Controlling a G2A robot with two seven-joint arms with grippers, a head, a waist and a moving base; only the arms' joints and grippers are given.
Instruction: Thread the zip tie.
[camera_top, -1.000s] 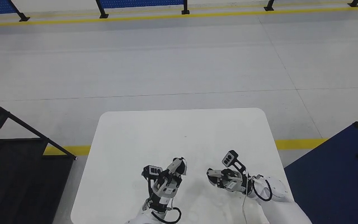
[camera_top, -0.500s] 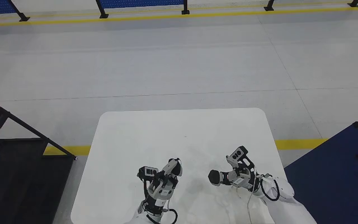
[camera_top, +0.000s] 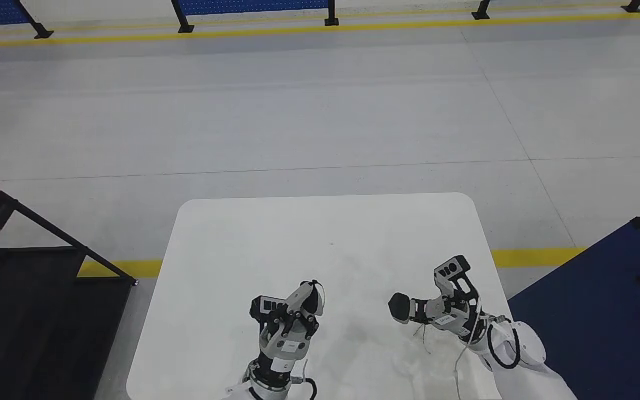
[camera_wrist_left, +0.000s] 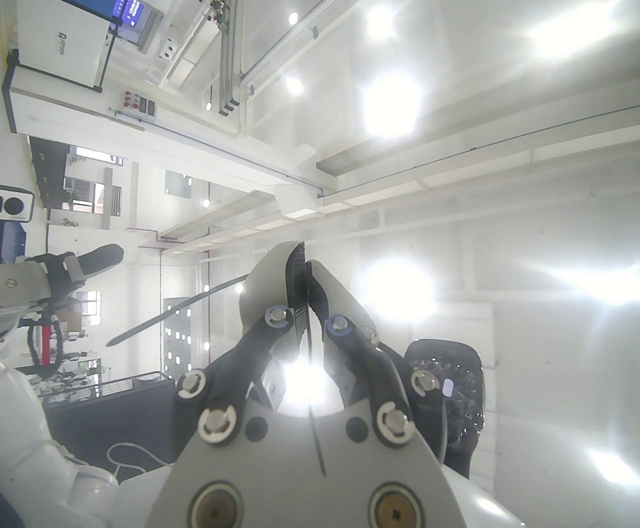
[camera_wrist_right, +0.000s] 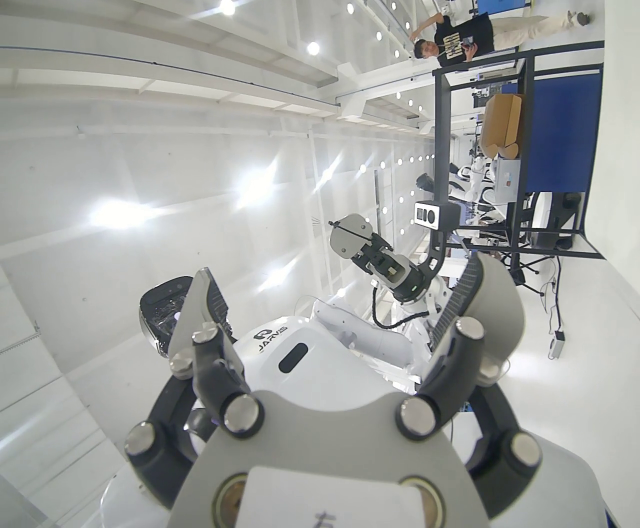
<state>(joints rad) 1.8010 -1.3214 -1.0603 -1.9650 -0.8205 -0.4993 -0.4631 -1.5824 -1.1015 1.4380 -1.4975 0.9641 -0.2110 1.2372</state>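
Observation:
The zip tie (camera_wrist_left: 175, 307) is a thin black strap. My left gripper (camera_wrist_left: 304, 257) is shut on it near the table's front edge; the pointed tail sticks out sideways toward the right arm, and another stretch runs back between the fingers. In the top view my left gripper (camera_top: 308, 298) stands raised, pointing upward. My right gripper (camera_wrist_right: 340, 287) is open with nothing between its ribbed pads (camera_wrist_right: 462, 290). It sits in the top view (camera_top: 400, 307) a short way to the right of the left one. The left gripper (camera_wrist_right: 351, 239) shows farther off with the tie across its tip.
The white table (camera_top: 250, 230) lies bare behind both arms. A black frame (camera_top: 60, 240) stands off its left side and a blue panel (camera_top: 600, 310) off its right. Grey floor with yellow lines lies beyond.
My right arm has drawn away to the right, widening the gap between the grippers. The left arm has sunk back slightly toward the front edge, still holding the tie.

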